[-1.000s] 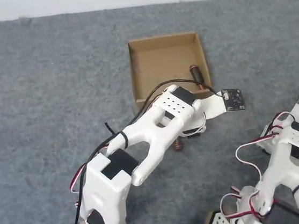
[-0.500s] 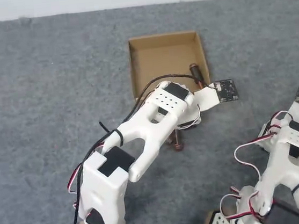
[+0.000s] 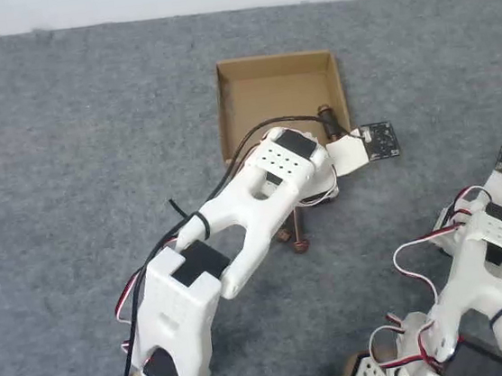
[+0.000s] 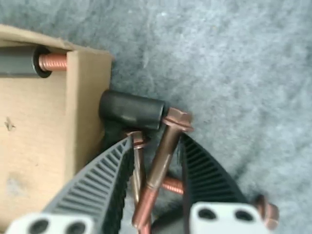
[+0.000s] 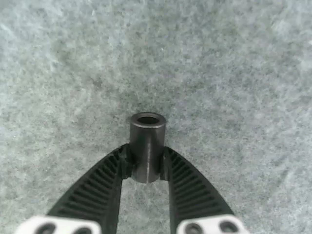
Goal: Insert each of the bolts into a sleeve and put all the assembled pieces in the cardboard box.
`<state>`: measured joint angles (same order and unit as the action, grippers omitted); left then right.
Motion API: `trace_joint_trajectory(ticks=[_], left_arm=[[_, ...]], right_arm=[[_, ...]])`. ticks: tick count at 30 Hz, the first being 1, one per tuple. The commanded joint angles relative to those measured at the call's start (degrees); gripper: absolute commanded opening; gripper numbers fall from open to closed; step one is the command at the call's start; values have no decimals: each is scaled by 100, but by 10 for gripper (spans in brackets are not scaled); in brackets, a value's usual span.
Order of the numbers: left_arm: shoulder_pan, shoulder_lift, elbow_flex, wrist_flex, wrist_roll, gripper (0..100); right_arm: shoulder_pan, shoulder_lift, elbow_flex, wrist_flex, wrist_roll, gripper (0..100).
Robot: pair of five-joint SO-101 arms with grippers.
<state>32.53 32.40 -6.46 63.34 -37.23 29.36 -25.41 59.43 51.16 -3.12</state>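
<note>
My left gripper (image 4: 156, 139) is part open over a copper bolt (image 4: 163, 156) that lies aslant between its fingers, head outward. The bolt head is close to a loose black sleeve (image 4: 132, 109) resting against the outer corner of the cardboard box (image 4: 85, 97). Inside the box lies an assembled bolt and sleeve (image 4: 29, 63), seen from above as the assembled piece (image 3: 330, 123). My right gripper (image 5: 146, 156) is shut on another black sleeve (image 5: 147, 141), held upright above bare carpet. The left arm (image 3: 269, 186) ends at the near right corner of the box (image 3: 221, 110).
More copper bolts (image 3: 295, 239) lie on the grey carpet just on the near side of the left gripper, and one bolt (image 4: 265, 212) lies off to its side. The right arm (image 3: 497, 241) stands at the near right, apart from the box.
The left arm has moved away from the loose bolts toward the box's near right corner. The right arm has kept still.
</note>
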Motion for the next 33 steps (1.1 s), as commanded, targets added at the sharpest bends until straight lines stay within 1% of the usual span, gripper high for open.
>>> trace_joint_trajectory(ticks=[1,4,7,11,22,26,30,33], left_arm=[[97,-26,-180,316,-62,91],[431,-18,-180,686,-62,85],[624,18,-180,738,-62,84],[519,18,-180,738,-62,86],[563,26,-180,571,-18,87],[589,26,-180,554,273,87],[624,-26,-57,316,299,83],[624,-35,-13,229,527,48]], right_arm=[[-75,-295,-26,-66,62,7],[-75,-295,-26,-75,70,7],[-75,-295,-26,-75,70,7],[-66,-295,-26,-75,88,7],[-66,-295,-26,-75,88,7],[-66,-295,-26,-75,79,7],[-66,-295,-26,-75,70,7],[-66,-295,-26,-101,70,7]])
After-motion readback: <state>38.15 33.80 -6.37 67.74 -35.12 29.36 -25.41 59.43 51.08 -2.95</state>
